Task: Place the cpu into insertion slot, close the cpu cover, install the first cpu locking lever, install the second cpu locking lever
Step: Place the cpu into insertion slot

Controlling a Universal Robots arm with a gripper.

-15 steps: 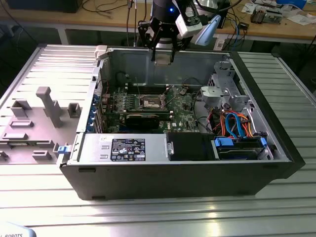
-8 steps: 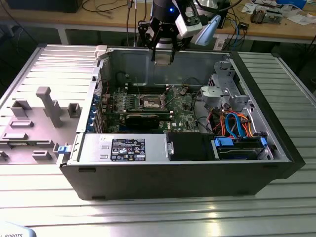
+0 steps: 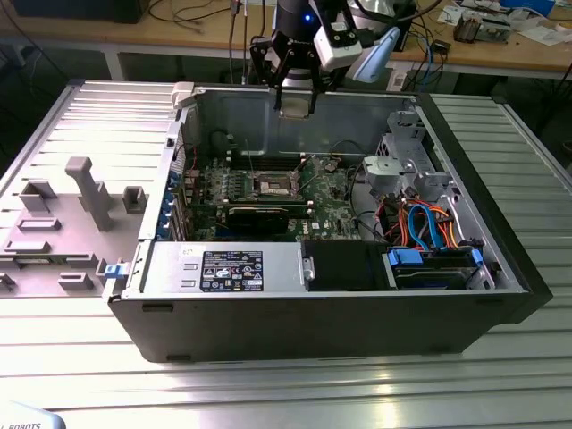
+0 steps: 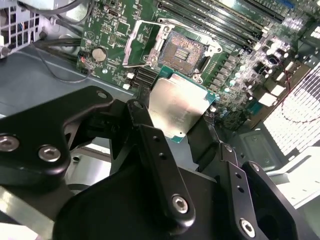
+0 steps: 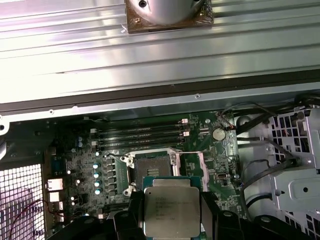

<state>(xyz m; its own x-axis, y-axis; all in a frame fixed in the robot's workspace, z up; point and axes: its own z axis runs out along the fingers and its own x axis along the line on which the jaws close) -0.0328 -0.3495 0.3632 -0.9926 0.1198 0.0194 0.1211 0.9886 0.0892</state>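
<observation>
The gripper (image 4: 177, 120) pinches the cpu (image 5: 171, 211) by its edges between both fingers (image 4: 150, 145), above the open computer case (image 3: 313, 313). The insertion slot (image 5: 152, 167) lies uncovered on the motherboard (image 5: 80, 160) just beyond the chip.

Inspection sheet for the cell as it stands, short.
Surface: ribbed metal table, open computer case on it.
Job's things: cpu held above the board; insertion slot bare; cpu cover swung open beside it.
Clutter: grey fixture tray at the exterior view's left.
Grippers: gripper, jaws shut on the cpu's edges.
Cables: orange and blue bundle inside the case, apart from the slot.
Surroundings: wooden bench with loose leads behind.
</observation>
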